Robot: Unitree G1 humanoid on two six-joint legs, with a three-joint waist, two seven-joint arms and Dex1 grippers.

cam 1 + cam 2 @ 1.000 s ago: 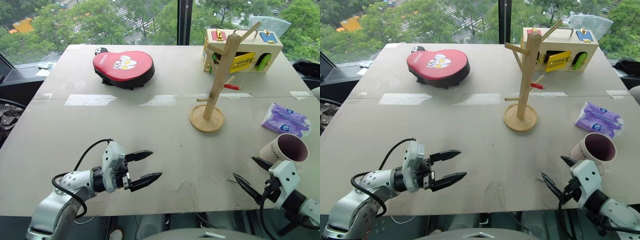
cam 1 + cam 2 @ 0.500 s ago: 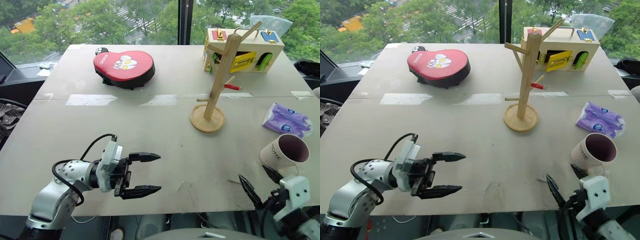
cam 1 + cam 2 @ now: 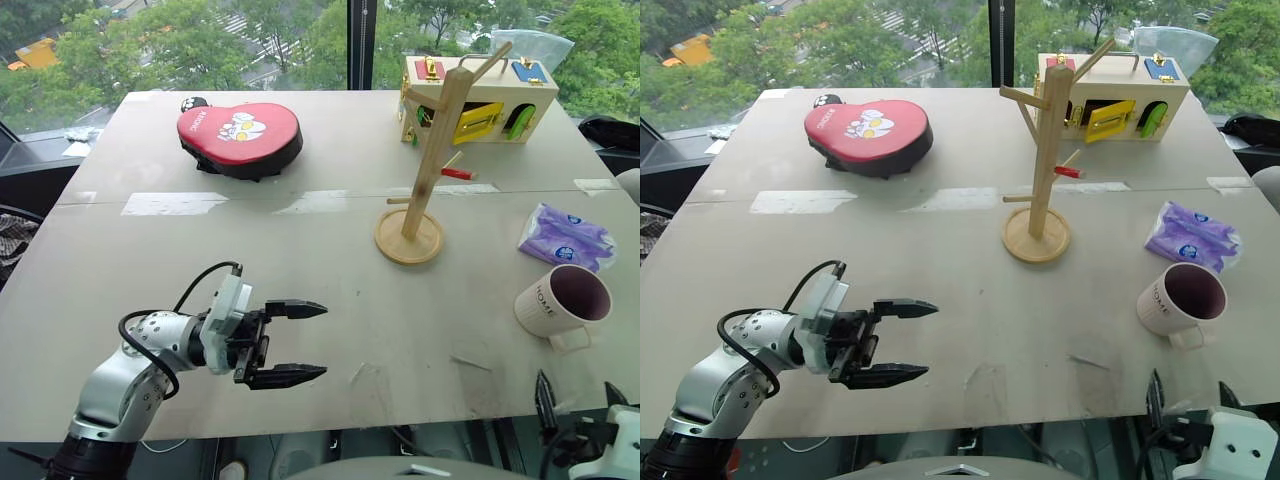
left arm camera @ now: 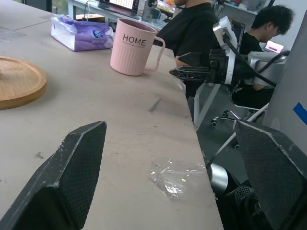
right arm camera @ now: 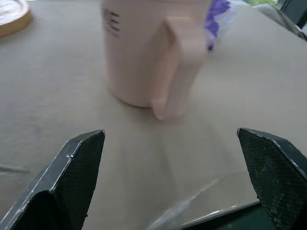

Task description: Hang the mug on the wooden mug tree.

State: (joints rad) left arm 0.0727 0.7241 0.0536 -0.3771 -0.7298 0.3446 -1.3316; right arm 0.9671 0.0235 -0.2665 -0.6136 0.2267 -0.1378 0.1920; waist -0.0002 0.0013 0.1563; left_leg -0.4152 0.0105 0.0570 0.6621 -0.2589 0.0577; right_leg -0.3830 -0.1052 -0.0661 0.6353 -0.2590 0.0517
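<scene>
Both claws wide, empty — mug [image 3: 560,300] upright just ahead of R gripper [image 3: 578,405], handle toward it.

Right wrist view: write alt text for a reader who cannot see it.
The mug stands upright on the table, its handle turned toward the camera, straight ahead of the open right gripper, which is not touching it. A purple tissue pack lies just behind the mug.
</scene>
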